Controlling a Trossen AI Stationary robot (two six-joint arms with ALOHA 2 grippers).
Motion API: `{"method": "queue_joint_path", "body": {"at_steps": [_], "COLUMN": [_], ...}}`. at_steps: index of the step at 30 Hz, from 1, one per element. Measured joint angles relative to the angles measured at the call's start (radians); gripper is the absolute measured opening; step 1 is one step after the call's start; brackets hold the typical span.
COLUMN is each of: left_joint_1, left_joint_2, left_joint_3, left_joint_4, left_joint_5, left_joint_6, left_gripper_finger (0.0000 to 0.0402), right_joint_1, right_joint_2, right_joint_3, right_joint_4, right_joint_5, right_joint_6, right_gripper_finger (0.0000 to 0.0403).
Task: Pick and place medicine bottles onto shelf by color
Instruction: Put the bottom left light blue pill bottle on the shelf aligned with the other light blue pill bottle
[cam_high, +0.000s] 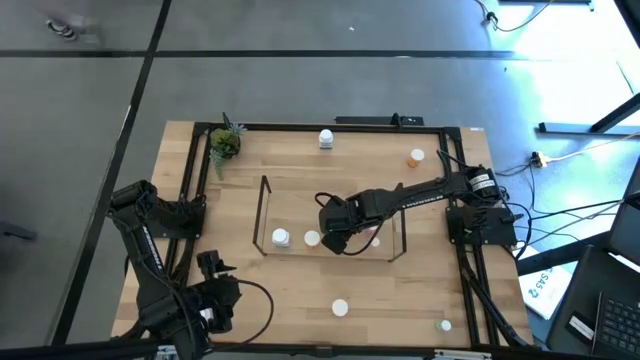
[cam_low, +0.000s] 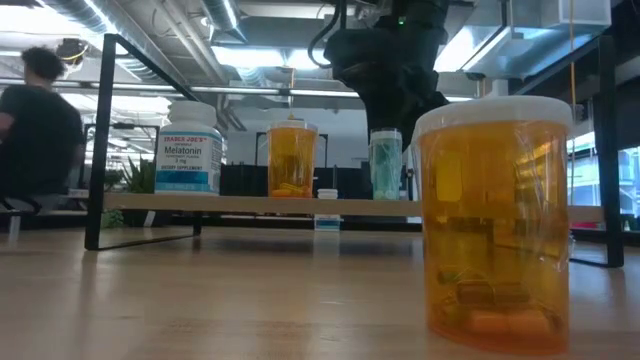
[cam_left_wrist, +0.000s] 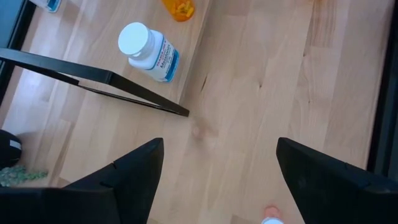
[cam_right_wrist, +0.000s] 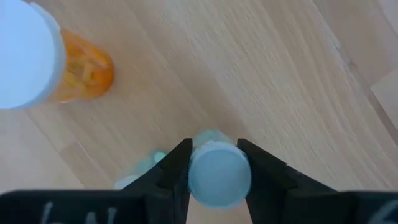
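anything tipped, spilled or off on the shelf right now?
Nothing stands out. The white melatonin bottle, orange bottle and teal bottle stand upright on the shelf; the right gripper holds the teal one. No spills.

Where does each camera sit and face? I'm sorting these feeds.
High: overhead, facing down on the shelf and both arms.
Low: at tabletop height, facing the shelf past an orange bottle; right arm hangs above.
Left wrist: faces down at the white bottle; open left gripper.
Right wrist: faces down; right gripper holds the teal bottle, shared with the low view.
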Motion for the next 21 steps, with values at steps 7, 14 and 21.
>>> {"method": "queue_joint_path", "body": {"at_steps": [7,14,21], "left_joint_1": [0.000,0.000,0.000], "left_joint_2": [0.000,0.000,0.000], "left_joint_3": [0.000,0.000,0.000], "left_joint_4": [0.000,0.000,0.000], "left_joint_5": [0.000,0.000,0.000], "left_joint_6": [0.000,0.000,0.000], "left_gripper_finger": [0.0306,0.0306,0.0306], "right_joint_1": [0.000,0.000,0.000], "right_joint_2": [0.000,0.000,0.000], "right_joint_3": [0.000,0.000,0.000], "right_joint_4": [0.001,0.002,0.008], "right_joint_5": [0.000,0.000,0.011], "right_joint_6": [0.001,0.001,0.001], "right_gripper_finger": [0.0133,0.0153,0.0184]}}
